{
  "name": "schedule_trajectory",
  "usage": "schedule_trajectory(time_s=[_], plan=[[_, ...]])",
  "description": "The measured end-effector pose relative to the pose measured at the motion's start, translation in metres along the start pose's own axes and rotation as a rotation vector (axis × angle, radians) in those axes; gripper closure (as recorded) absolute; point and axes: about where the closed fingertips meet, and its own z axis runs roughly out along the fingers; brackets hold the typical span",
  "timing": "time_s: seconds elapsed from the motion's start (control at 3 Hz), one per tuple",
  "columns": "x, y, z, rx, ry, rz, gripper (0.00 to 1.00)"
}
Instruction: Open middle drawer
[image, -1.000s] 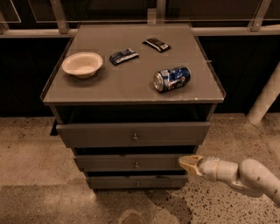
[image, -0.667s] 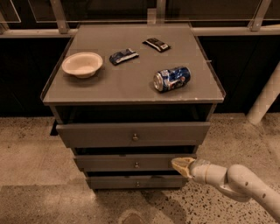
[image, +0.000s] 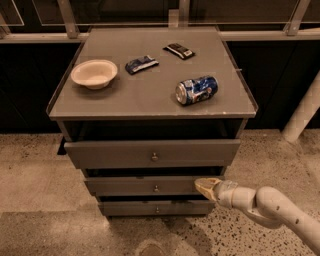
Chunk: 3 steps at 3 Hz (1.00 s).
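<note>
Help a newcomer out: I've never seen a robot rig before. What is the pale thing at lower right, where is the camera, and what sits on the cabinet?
The pale jointed thing is the robot's single arm, reaching in from the lower right. Its tip is the end effector, the part that grasps. It is at the right end of the middle drawer front, well to the right of that drawer's small round knob. I see nothing held in it.

There is only one picture. It looks down on the grey cabinet from the front; where the camera is mounted is not known.

On top lie a white bowl, a blue packet, a dark packet and a blue can on its side.
</note>
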Motion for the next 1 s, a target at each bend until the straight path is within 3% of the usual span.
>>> schedule_trajectory(time_s=[0.33,1.0], plan=[[-0.002,-0.014,0.03,0.051,-0.034,-0.033,1.0],[-0.014,-0.071,0.077,0.198,-0.081,-0.088,1.0]])
